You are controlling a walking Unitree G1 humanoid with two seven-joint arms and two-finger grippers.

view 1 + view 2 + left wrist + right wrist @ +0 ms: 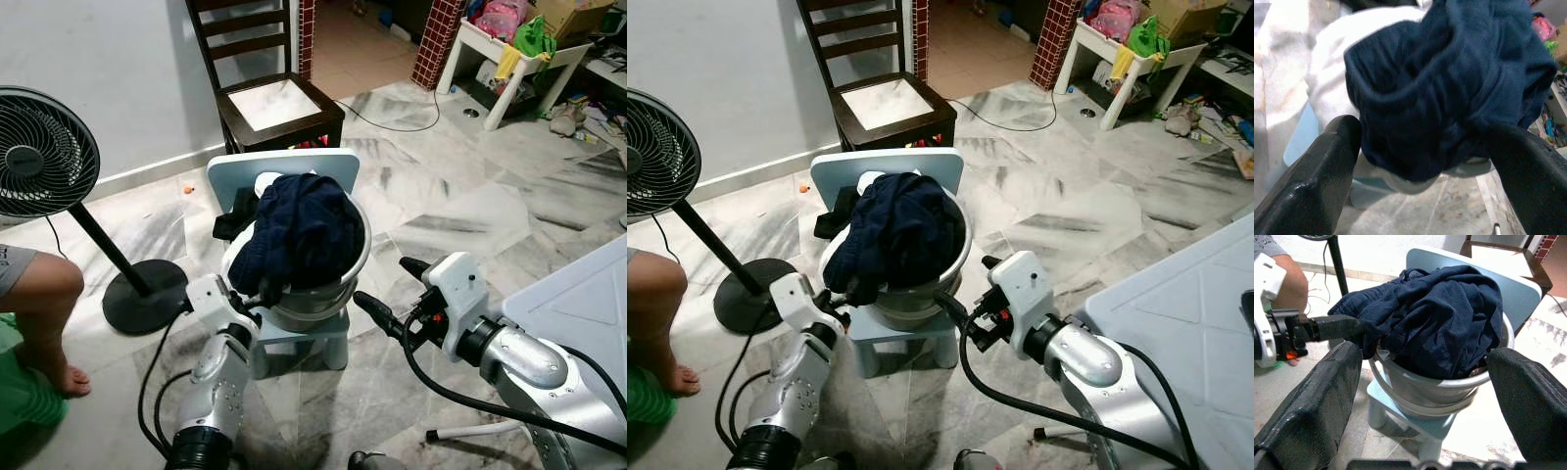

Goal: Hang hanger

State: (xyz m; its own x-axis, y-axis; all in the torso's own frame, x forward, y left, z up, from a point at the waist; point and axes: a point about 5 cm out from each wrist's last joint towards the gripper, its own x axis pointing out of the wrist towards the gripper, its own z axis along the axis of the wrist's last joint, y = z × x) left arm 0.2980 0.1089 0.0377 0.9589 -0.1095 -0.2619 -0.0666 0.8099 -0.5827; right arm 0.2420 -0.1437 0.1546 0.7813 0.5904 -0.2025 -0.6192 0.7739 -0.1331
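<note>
A garment [299,230] is lying in a basin [323,294], which is sitting on a stool [294,338]. A chair [274,103] is standing behind it, a fan [44,152] to its left, a person's leg [44,304] further left.

Head downward; wrists close (shared basin [1449,387])

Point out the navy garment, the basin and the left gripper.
navy garment [304,230], left eye view, middle of the bunched cloth.
basin [1449,384], right wrist view, grey rim below the cloth.
left gripper [1425,147], left wrist view, between the two black fingers, at the cloth.
</note>
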